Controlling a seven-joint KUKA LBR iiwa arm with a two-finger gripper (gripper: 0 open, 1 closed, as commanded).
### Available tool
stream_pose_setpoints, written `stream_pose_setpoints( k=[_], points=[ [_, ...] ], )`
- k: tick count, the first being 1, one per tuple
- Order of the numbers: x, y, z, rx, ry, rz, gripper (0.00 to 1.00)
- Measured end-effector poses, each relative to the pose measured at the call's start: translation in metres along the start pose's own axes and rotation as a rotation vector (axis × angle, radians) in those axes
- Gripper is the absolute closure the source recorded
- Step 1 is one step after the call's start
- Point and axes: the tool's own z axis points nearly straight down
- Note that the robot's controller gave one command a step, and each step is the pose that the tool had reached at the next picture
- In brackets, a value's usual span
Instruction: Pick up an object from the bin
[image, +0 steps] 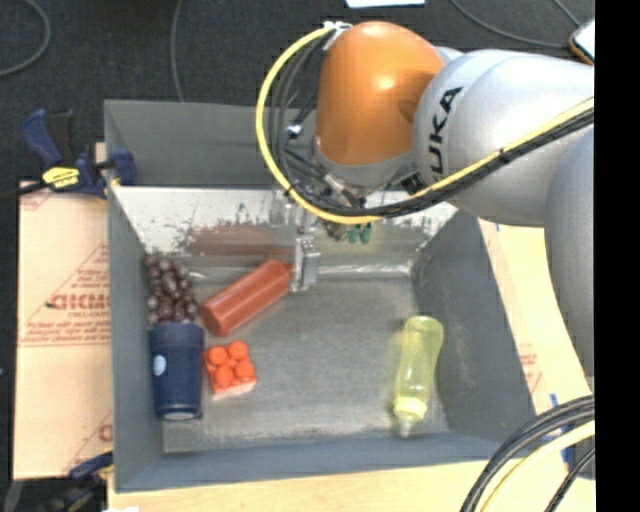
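Now your gripper (306, 265) sits at the upper-right end of the red-orange cylinder (245, 297), whose long axis runs down-left; you cannot tell whether it is open.

The light falls from above, bright and even. My orange wrist cover (375, 90) carries a broad soft sheen across its crown, and my silver arm casing (520, 130) shines pale beside it. The far sloping wall (200, 215) of the bin glares almost white, with blotchy dark reflections along its upper edge. The bin floor (320, 390) is a flat mid grey with only faint, soft shadows. The right wall (470, 300) lies darker beneath my arm. The yellowish bottle (415, 365) glows translucent. The dark ground (60, 60) outside the bin is dim.
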Motion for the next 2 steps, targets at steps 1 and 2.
stream_pose_setpoints(
  k=[1,2],
  points=[
    [0.022,-0.007,0.104,-0.001,0.002,0.125,0.00],
    [0.034,0.010,0.079,0.001,-0.002,0.021,0.00]
  ],
)
